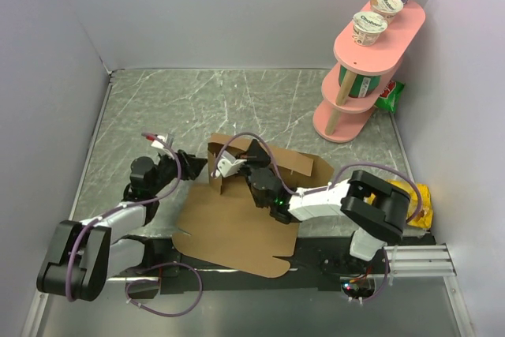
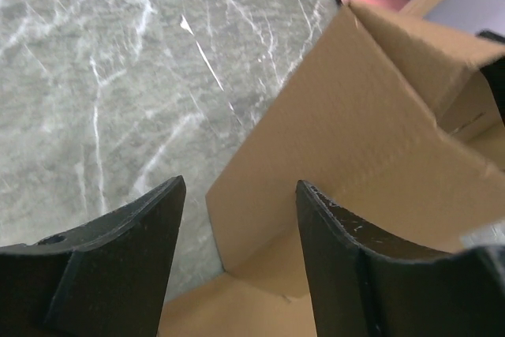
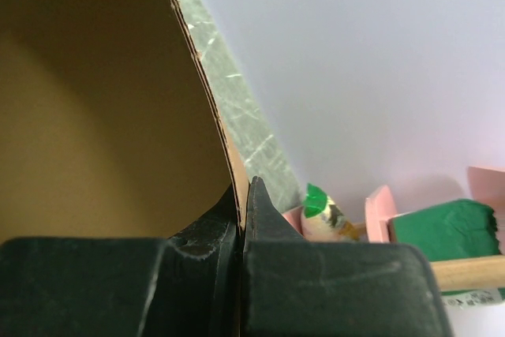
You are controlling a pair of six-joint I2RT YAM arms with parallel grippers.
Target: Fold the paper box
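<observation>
Right gripper [image 3: 243,195] pinching paper box [image 3: 102,100] edge, left gripper [image 2: 241,187] spread nearby

The paper box [image 1: 237,222] is plain brown cardboard, unprinted. The table [image 1: 197,100] is grey-green, marbled with thin white veins. The walls [image 1: 237,5] are pale grey. The shelf [image 1: 379,41] is pink. The cups [image 1: 369,28] are white with dark lettering. The packet [image 1: 392,94] is green and the bag [image 1: 420,199] yellow. The arms [image 1: 319,201] are black and white, with purple cables [image 1: 245,135].
</observation>
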